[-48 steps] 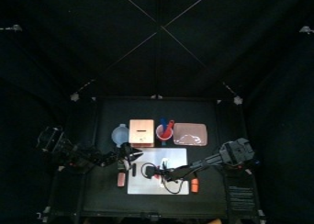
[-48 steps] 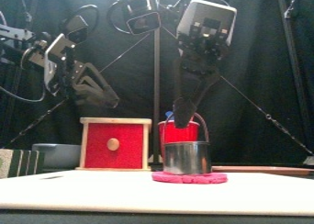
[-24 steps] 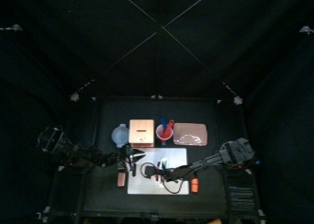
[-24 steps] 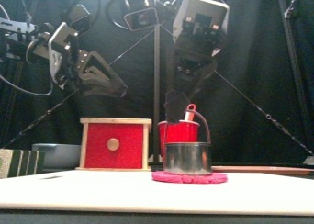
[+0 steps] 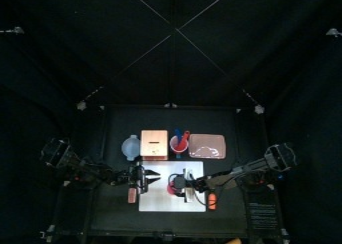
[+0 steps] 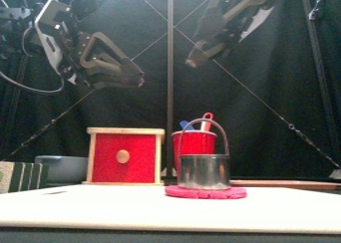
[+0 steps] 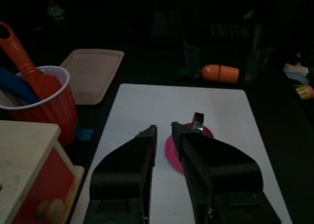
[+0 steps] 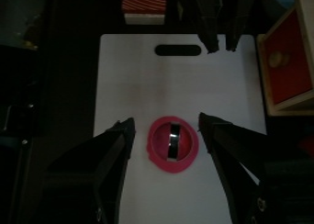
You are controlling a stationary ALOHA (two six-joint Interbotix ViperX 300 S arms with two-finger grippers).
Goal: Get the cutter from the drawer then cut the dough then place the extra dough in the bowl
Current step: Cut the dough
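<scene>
Round metal cutter [image 6: 204,171], smooth-walled, with a wire handle, is being carried upright on a flat pink dough disc [image 6: 205,192], itself lying on the white cutting board [image 6: 170,209] mid-counter. Behind are being displayed a pale wooden box [image 6: 124,155] with a red drawer front, a red cup [image 6: 194,144] and a blue-grey bowl [image 6: 60,167]. The right end effector [image 8: 164,123] is being held spread wide and empty above the cutter. The left end effector [image 7: 166,128] is being held narrowly parted, gripping nothing.

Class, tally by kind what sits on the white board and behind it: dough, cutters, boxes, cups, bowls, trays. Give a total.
Dough disc: 1
Metal cutter: 1
Wooden box: 1
Red cup: 1
Bowl: 1
Pink tray: 1
Total: 6
</scene>
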